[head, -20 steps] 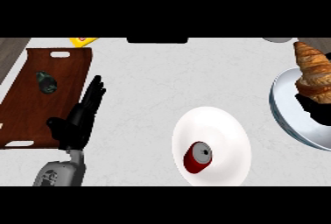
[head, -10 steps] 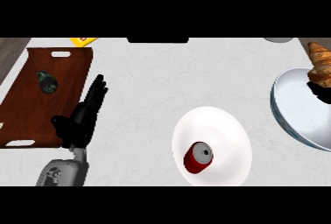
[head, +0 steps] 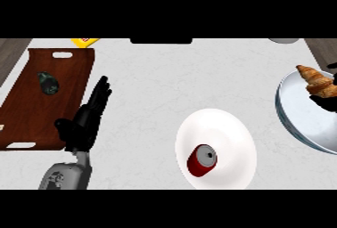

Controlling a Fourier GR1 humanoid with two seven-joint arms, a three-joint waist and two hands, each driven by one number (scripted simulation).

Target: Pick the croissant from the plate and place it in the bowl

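The golden croissant [head: 317,81] is at the right edge of the head view, over the far part of the pale bowl [head: 305,124]. My right hand [head: 325,103] is mostly out of view; its black fingers show on both sides of the croissant, curled round it. The white plate [head: 217,122] lies at centre right, apart from the bowl, and carries a red can [head: 201,159] standing upright. My left hand [head: 86,119] rests open, fingers pointing up, beside the wooden tray.
A dark wooden tray [head: 36,111] with a small dark object [head: 48,83] on it lies at the left. A yellow item [head: 85,41] peeks in at the top left, and a grey object [head: 284,40] at the top right.
The croissant, held in my right hand, has come down toward the bowl and looks smaller than before. The left hand has stayed still.
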